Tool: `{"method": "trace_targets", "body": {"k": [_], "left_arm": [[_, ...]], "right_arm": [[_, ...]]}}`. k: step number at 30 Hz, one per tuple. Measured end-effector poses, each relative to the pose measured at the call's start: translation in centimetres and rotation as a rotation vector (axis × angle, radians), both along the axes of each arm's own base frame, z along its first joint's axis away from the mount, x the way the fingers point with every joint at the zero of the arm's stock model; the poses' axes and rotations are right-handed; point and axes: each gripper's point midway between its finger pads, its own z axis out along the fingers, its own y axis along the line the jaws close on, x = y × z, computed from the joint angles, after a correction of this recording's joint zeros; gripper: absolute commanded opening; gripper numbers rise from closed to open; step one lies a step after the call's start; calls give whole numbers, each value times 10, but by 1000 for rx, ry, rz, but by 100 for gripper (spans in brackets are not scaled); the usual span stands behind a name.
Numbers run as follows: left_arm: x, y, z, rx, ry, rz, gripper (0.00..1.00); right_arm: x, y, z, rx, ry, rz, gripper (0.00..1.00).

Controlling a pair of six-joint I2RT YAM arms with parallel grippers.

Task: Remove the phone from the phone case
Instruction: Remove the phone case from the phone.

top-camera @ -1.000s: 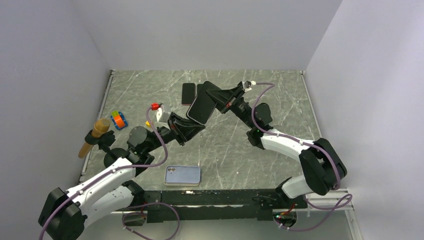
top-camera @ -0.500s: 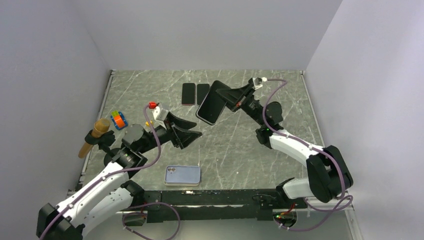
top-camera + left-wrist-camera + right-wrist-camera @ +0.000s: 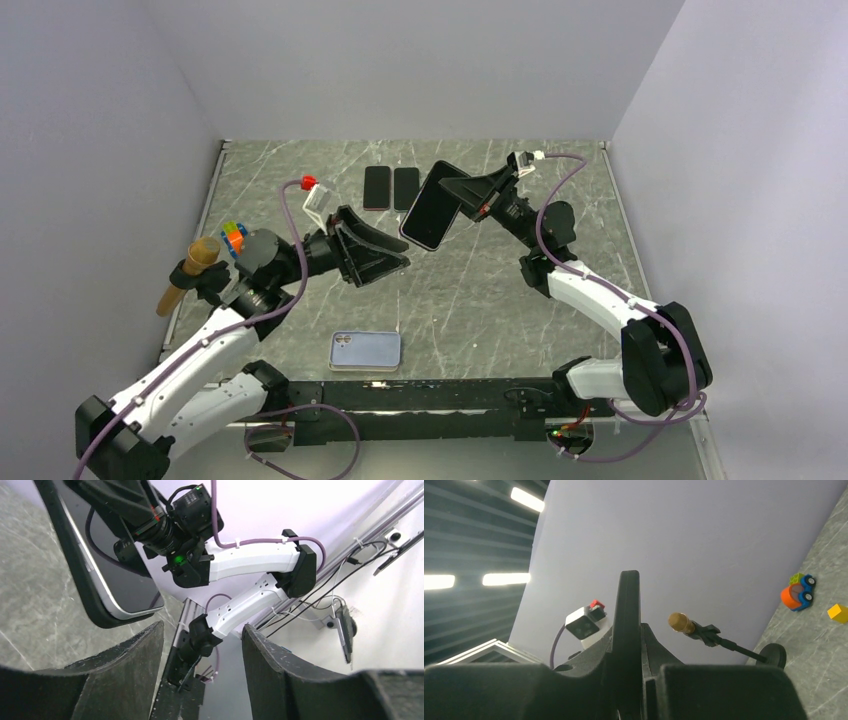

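Tabletop [image 3: 560,200] is that dark grey-green marble look with white veins, and a thin metal rail [image 3: 211,190] runs down its 9 o'clock edge. Plain pale lavender-white panels box it in: back wall [image 3: 420,70] at 12, left wall [image 3: 90,150] at 9, right wall [image 3: 750,200] at 3. Lighting's soft and even. In the right wrist view, bright strip lights [image 3: 526,499] glow on a dark slatted ceiling [image 3: 464,540] around 10 o'clock.

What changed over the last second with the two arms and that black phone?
The left hand let go of the black smartphone and now hangs open, apart from it. The right hand, clamped on the phone's upper end, carried it off to the right. The light blue phone case near the front edge and the two small dark phones at the back stayed put.
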Motion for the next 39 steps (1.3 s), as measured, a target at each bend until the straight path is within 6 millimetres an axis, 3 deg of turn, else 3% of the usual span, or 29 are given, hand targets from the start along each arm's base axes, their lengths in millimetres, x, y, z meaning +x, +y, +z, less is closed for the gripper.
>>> {"method": "trace_targets", "body": {"k": [10, 29, 33, 39], "left_arm": [[13, -10, -7, -14, 109, -18, 62], [38, -4, -20, -4, 187, 40, 65], [42, -6, -21, 2, 197, 37, 62], [52, -9, -25, 10, 240, 39, 49]], "right_arm": [[-2, 1, 0, -3, 0, 12, 0], [0, -2, 3, 15, 0, 2, 0], [2, 0, -2, 0, -4, -3, 0], [0, 17, -8, -79, -27, 36, 0]]}}
